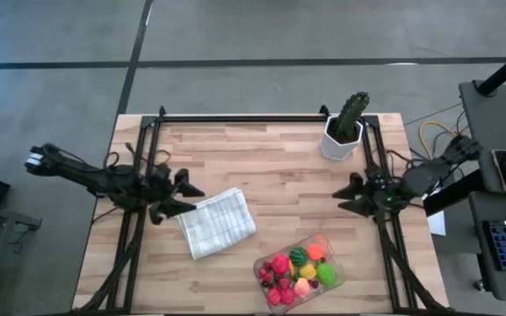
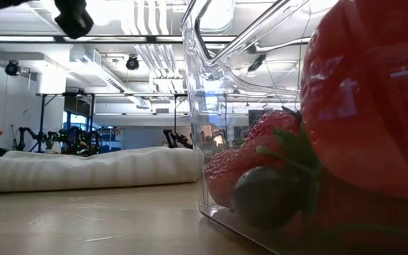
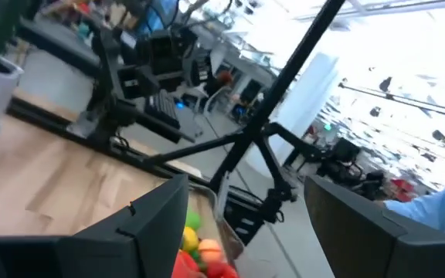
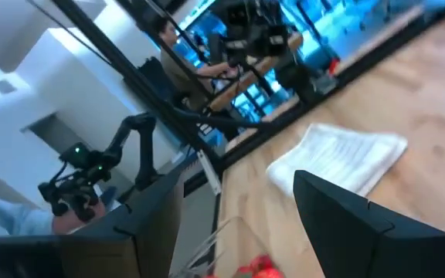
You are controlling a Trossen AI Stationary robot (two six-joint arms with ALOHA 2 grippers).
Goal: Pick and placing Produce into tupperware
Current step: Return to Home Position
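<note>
The clear tupperware (image 1: 299, 269) sits near the table's near edge, right of centre, with the produce (image 1: 292, 270) inside it: red, pink, green, yellow and orange pieces. In the low view its wall (image 2: 225, 106) stands close, with red and dark green pieces (image 2: 275, 191) behind it. My left gripper (image 1: 185, 198) is open, held above the table's left side beside the folded cloth. My right gripper (image 1: 348, 197) is open, held above the table's right side, clear of the container. Some produce (image 3: 199, 251) shows in the left wrist view, and red pieces (image 4: 257, 269) show in the right wrist view.
A white checked folded cloth (image 1: 216, 223) lies left of the container, close to my left gripper. A dark green cactus in a white pot (image 1: 344, 129) stands at the far right corner. Black frame rails (image 1: 235, 117) run along the far edge and both sides.
</note>
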